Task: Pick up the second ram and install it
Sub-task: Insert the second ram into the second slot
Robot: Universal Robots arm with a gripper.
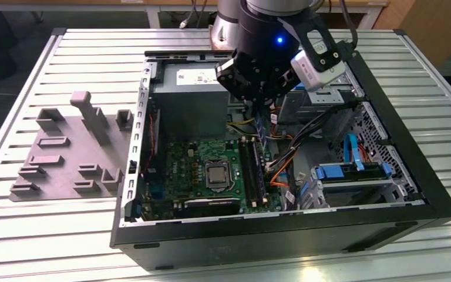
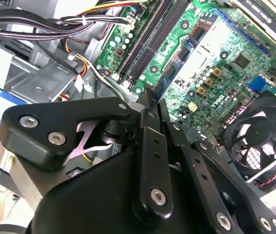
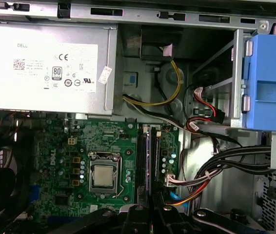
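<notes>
**Second wrist view.** The black linkage of the gripper (image 2: 148, 95) lies closest to the lens. Its two fingers converge to a narrow tip, pressed together on something thin whose broad face is seen. Beyond the tip lies the green motherboard (image 2: 216, 53), with its long black memory sockets (image 2: 147, 39) running away from the gripper. A black fan (image 2: 260, 136) sits beside the board. A bundle of black cables (image 2: 40, 24) crosses the metal chassis.

**First wrist view.** The fingertips (image 3: 137, 214) appear at the picture's edge. The second ram (image 3: 150, 161) extends from them as a thin dark strip with a bluish edge, aligned with the sockets and lying over them. The processor socket (image 3: 104, 175) is beside the sockets. The grey power supply (image 3: 45, 63) adjoins the board, and a blue drive bracket (image 3: 272, 83) stands well apart.

**Exterior view.** The arm hangs over the open computer case (image 1: 288, 235). The ram hangs on edge below the clenched jaws, above the sockets; whether it touches them cannot be told. A grey holder plate (image 1: 69, 153) lies on the slatted table (image 1: 37, 235), on the exterior view's left of the case.
</notes>
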